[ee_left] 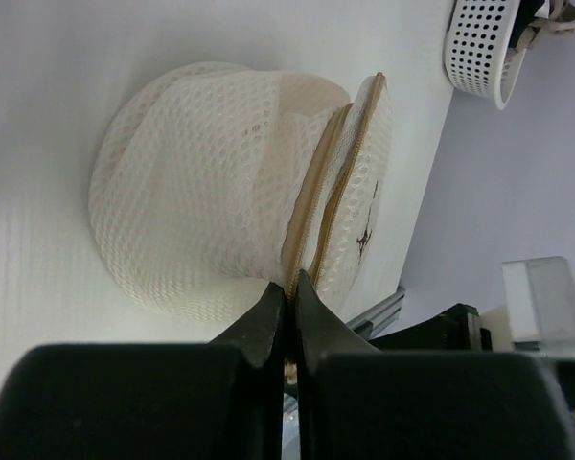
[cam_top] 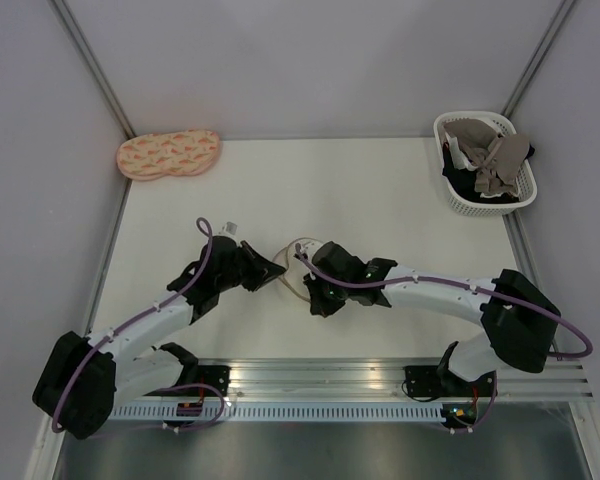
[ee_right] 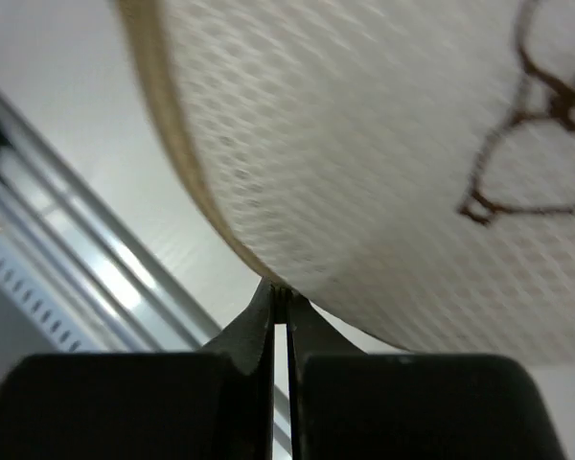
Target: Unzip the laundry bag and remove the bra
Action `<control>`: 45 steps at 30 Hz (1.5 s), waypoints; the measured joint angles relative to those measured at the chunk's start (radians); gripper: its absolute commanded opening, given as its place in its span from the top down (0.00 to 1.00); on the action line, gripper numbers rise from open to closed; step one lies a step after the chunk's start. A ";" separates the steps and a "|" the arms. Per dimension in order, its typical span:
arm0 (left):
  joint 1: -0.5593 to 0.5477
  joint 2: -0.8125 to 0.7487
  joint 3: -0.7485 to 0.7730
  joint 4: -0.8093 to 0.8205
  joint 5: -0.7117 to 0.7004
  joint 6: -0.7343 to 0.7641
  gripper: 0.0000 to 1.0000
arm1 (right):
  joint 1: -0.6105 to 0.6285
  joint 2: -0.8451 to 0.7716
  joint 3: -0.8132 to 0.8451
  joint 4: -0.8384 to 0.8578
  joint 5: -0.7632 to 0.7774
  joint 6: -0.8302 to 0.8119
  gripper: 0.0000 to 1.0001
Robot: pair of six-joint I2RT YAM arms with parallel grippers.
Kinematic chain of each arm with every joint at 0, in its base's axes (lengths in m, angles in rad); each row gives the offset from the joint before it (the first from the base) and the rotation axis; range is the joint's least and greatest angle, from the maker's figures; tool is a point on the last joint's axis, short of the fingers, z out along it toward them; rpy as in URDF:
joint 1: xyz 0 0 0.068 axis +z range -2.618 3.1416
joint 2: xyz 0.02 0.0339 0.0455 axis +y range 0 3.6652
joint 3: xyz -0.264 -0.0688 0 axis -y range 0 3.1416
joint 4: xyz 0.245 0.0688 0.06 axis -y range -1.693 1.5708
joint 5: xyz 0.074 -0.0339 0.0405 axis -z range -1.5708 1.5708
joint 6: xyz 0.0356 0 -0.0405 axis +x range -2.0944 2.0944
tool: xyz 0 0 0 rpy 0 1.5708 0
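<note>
The laundry bag (cam_top: 298,264) is a small round cream mesh bag, squeezed between my two grippers at the table's near middle. In the left wrist view the laundry bag (ee_left: 201,182) stands on edge, its tan zipper rim (ee_left: 331,192) facing me. My left gripper (ee_left: 290,286) is shut on that rim at the bottom. The right wrist view shows the laundry bag (ee_right: 364,144) with its face and black drawing (ee_right: 532,125), and my right gripper (ee_right: 281,295) shut on the rim's lower edge. From above, the left gripper (cam_top: 278,270) and right gripper (cam_top: 312,290) flank the bag. The bra is hidden.
A pink-orange patterned pouch (cam_top: 168,154) lies at the far left by the wall. A white perforated basket (cam_top: 475,205) holding beige and black clothes stands at the far right, also the basket (ee_left: 479,48) in the left wrist view. An aluminium rail (cam_top: 380,375) runs along the near edge.
</note>
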 measured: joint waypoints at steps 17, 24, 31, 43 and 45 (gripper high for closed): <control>0.088 0.447 0.449 -0.084 0.259 0.534 0.11 | -0.084 0.074 0.092 -0.252 0.642 0.103 1.00; 0.092 0.481 0.581 -0.146 0.188 0.592 0.00 | -0.087 0.035 0.093 -0.235 0.607 0.083 0.99; 0.094 0.112 0.383 -0.271 -0.015 0.447 0.00 | -0.088 -0.026 0.068 -0.116 0.365 0.040 1.00; 0.094 -0.334 0.075 -0.288 -0.024 0.123 0.00 | -0.088 -0.052 0.057 0.122 -0.085 0.013 0.99; 0.093 -0.277 0.057 -0.222 0.005 0.101 0.00 | -0.088 -0.027 0.059 0.153 -0.143 0.014 1.00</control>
